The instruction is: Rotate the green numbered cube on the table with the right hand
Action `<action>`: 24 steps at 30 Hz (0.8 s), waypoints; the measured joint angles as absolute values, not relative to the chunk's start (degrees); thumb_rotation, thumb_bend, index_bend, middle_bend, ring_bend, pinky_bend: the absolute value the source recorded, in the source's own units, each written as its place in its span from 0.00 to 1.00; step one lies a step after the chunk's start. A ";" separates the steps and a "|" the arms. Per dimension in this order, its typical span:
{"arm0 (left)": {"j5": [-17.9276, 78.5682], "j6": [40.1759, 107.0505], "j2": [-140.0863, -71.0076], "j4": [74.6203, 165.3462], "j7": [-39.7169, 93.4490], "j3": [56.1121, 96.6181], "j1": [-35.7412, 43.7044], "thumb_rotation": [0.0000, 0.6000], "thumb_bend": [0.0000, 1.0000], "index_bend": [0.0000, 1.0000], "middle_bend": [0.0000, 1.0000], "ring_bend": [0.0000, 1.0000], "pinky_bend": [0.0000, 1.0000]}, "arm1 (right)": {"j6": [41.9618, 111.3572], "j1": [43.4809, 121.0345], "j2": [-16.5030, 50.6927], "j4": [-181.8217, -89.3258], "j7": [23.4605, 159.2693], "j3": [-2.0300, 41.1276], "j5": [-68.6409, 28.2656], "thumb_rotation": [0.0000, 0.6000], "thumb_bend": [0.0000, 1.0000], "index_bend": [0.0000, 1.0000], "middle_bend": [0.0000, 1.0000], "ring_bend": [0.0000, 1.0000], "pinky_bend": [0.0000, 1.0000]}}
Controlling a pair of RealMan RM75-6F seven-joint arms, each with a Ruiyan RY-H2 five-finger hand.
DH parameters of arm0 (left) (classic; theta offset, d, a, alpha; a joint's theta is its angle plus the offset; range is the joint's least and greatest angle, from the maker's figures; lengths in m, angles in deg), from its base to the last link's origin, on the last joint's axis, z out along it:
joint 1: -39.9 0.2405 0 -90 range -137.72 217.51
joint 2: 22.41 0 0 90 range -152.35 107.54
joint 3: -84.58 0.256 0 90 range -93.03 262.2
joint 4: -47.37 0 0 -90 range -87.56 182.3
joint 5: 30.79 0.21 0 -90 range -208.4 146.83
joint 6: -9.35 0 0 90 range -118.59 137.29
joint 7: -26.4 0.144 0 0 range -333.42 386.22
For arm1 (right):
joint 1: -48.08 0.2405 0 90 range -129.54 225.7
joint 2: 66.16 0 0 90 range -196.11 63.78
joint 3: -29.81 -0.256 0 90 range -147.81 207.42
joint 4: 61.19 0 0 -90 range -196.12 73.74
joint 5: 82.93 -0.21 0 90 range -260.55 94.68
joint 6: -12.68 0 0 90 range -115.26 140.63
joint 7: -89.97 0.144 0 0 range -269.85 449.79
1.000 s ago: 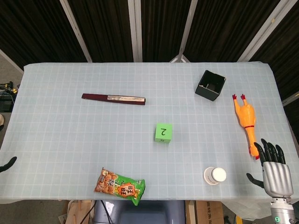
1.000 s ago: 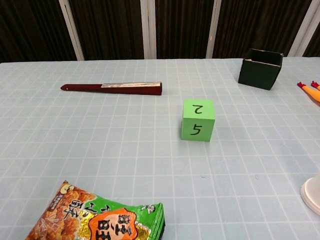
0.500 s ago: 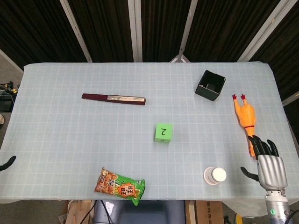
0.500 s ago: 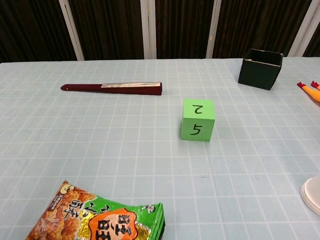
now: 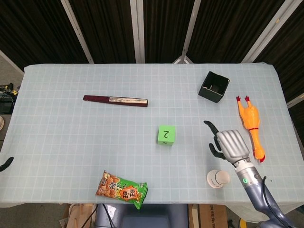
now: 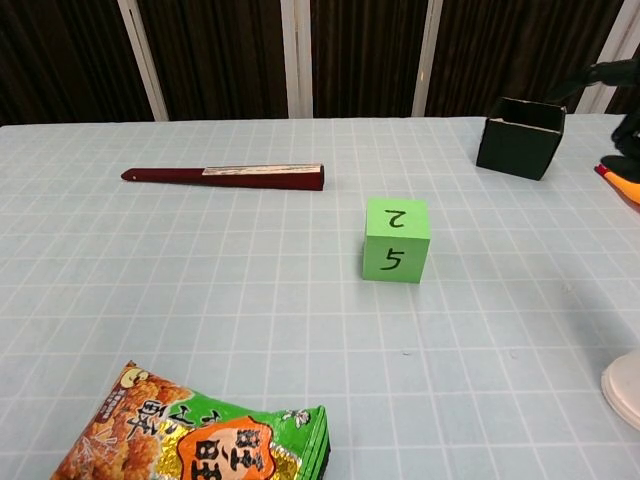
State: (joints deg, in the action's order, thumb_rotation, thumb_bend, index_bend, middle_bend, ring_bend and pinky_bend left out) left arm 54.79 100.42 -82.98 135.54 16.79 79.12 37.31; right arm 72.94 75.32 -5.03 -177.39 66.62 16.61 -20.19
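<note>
In the head view, your right hand (image 5: 231, 145) hovers over the table (image 5: 57, 142) with its fingers (image 5: 214, 141) partly curled and holding nothing, and the green numbered cube (image 5: 166, 135) sits near the table's middle, to the hand's left and well apart from it, so the reach runs leftward; the left hand (image 5: 5, 164) only peeks in at the far left edge, much farther off, its fingers too hidden to tell. In the chest view, the cube stands square and upright with a 2 on top and a 5 facing you, while only dark fingertips of your right hand (image 6: 615, 72) show at the right edge.
</note>
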 measured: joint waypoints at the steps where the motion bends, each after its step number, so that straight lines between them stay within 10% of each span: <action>1: 55.07 101.09 -83.22 135.00 16.44 78.97 37.34 1.00 0.27 0.00 0.00 0.00 0.01 | 71.97 77.11 -4.53 -177.77 64.97 16.17 -23.02 1.00 0.66 0.14 0.85 0.85 0.73; 24: 52.35 98.33 -83.27 134.93 16.77 78.26 36.64 1.00 0.27 0.00 0.00 0.00 0.01 | 68.03 115.73 11.90 -172.47 42.58 14.22 -76.40 1.00 0.75 0.13 0.86 0.85 0.73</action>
